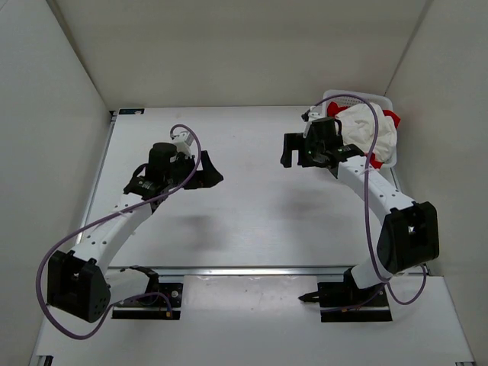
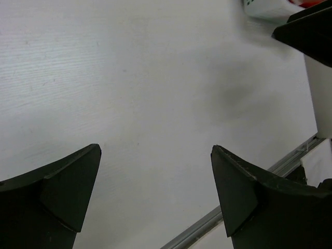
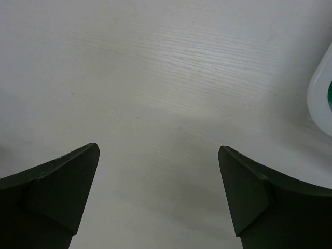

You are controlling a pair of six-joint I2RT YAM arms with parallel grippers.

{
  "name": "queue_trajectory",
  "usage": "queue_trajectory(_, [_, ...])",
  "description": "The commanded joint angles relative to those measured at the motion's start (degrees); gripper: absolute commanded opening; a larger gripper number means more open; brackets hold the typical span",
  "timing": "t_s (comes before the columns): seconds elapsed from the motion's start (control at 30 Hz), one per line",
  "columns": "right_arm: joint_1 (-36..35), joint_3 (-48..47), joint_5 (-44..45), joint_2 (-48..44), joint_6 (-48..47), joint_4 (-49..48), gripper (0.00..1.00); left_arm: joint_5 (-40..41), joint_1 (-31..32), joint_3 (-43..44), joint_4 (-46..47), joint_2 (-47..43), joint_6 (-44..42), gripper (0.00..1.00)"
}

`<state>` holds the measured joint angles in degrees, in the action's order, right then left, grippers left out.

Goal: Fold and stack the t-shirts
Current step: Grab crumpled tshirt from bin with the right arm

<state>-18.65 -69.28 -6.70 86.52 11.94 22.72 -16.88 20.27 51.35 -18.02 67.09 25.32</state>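
Shirts lie crumpled together in the basket [image 1: 385, 99] at the far right corner of the table [image 1: 244, 221], none of them folded. The off-white shirt [image 1: 370, 130] sits on top and fills most of the basket. Its lump runs longest from the far left of the basket toward the near right, but we can make out no collar, sleeve or hem, so we cannot tell which way it points. The red shirt [image 1: 391, 120] shows only in patches at the basket's far left, right side and near right, beside and partly under the off-white one. In the right wrist view a green patch [image 3: 329, 96] peeks over the basket's white rim, too small for us to tell what it is. From above, the right arm's wrist covers the basket's left side, and its purple cable [image 1: 377, 122] arcs across the off-white shirt. The right gripper [image 1: 290, 150] points left, away from the basket, with its jaws spread wide and only bare table between them. The left gripper [image 1: 206, 174] points right toward the middle of the table, well apart from the shirts. Its jaws also stand wide apart and hold nothing.
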Motion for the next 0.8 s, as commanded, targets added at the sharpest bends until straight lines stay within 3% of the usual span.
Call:
queue_trajectory(0.0, [0.3, -3.6, 0.9, 0.8, -1.7, 1.3, 0.99, -0.9, -0.2, 3.5, -3.7, 1.4, -1.1, 0.99])
queue_trajectory(0.1, [-0.1, -6.3, 1.7, 2.0, -1.9, 2.6, 0.99, 4.6, 3.2, 7.7, -7.5, 4.0, -2.0, 0.99])
queue_trajectory(0.17, [-0.6, -5.8, 2.5, 1.2, -3.2, 2.0, 0.99, -6.5, 1.4, 5.7, -4.1, 4.7, -3.4, 0.99])
queue_trajectory(0.2, [0.5, -3.9, 0.2, -0.2, -3.7, -0.5, 1.0, -16.5, -1.1, 3.3, 0.8, 4.6, -0.2, 0.99])
queue_trajectory(0.23, [2.7, -3.0, -5.4, -1.4, -3.0, -4.4, 0.99, -19.6, -3.0, 2.4, 2.4, 5.0, 1.6, 0.99])
queue_trajectory(0.3, [5.5, -1.6, -10.8, -2.0, -0.5, -7.4, 0.99, -14.4, -4.1, 3.8, -1.8, 6.5, 0.7, 0.99])
queue_trajectory(0.33, [6.3, -3.0, -6.6, -1.5, 0.1, -6.4, 0.99, -12.7, -3.8, 4.6, -3.8, 7.1, 0.5, 0.99])
queue_trajectory(0.4, [7.4, -8.9, -2.1, 0.2, -1.8, -3.7, 0.99, -20.3, -4.4, 3.1, -1.3, 7.4, 0.4, 0.99])
queue_trajectory(0.43, [8.5, -10.4, -1.6, 0.6, -2.5, -2.3, 0.94, -23.0, -4.0, 2.6, 0.9, 6.9, 0.9, 0.98])
queue_trajectory(0.47, [9.7, -12.0, -1.3, 1.3, -3.7, -3.0, 0.64, -19.4, -3.5, 2.1, 1.1, 6.7, 1.3, 0.99])
queue_trajectory(0.5, [11.4, -13.8, 2.1, 2.2, -3.1, -2.2, 0.1, -17.8, -2.3, 2.9, -0.2, 6.5, 0.6, 0.95])
queue_trajectory(0.53, [13.3, -16.1, 3.8, 3.8, -2.8, -0.9, 0.0, -15.6, -1.9, 3.6, -1.0, 6.1, 0.3, 0.71])
queue_trajectory(0.57, [14.7, -17.3, 4.8, 5.2, -3.3, 0.4, 0.0, -16.0, -2.3, 3.5, -0.7, 6.0, 0.7, 0.37])
queue_trajectory(0.63, [18.5, -20.9, 6.2, 8.3, -4.4, 2.4, 0.0, -18.0, -2.9, 2.8, 0.6, 6.4, 1.8, 0.23])
queue_trajectory(0.7, [20.6, -24.2, 10.6, 13.1, -5.2, 3.5, 0.13, -17.7, -2.8, 0.6, 1.2, 5.9, 2.4, 0.23])
queue_trajectory(0.77, [22.5, -26.3, 13.1, 15.6, -6.6, 3.0, 0.22, -16.9, -2.7, -0.6, 2.5, 4.0, 2.4, 0.31])
